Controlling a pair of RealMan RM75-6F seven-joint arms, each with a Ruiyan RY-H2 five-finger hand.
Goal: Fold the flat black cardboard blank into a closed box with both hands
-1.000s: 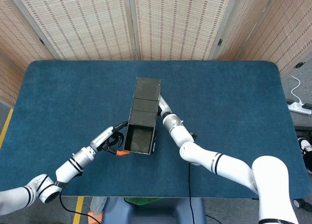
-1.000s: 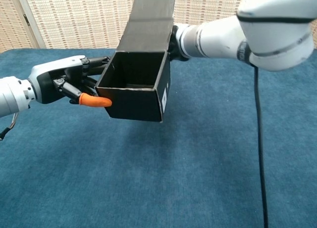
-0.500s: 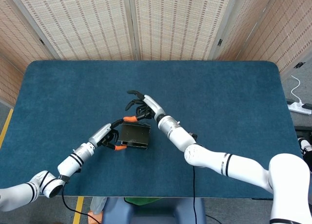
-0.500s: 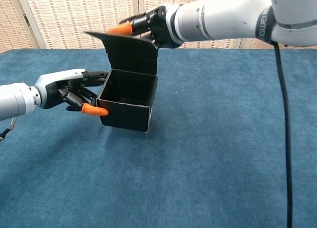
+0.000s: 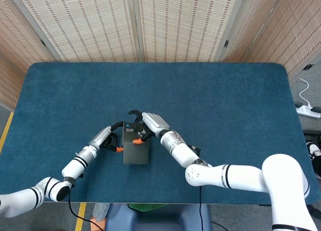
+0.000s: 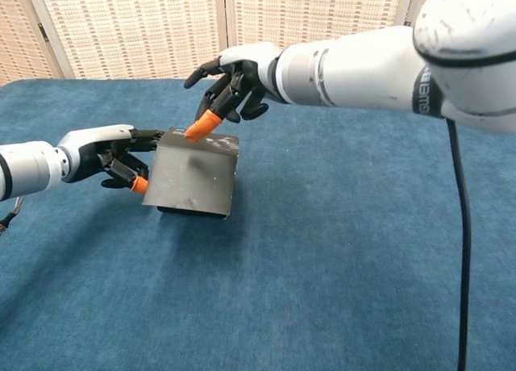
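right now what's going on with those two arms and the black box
A two-armed robot is folding a black cardboard box on the blue table. The lid flap is down, so the box looks closed or nearly so. The right hand is above it, an orange fingertip pressing on the lid near the back edge. The left hand rests against the box's left side, steadying it. Whether the lid is fully tucked in cannot be seen.

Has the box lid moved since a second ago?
Yes. The lid has swung down from upright against the screen to lie shut over the box, with the right hand pressing its top and the left hand beside it.
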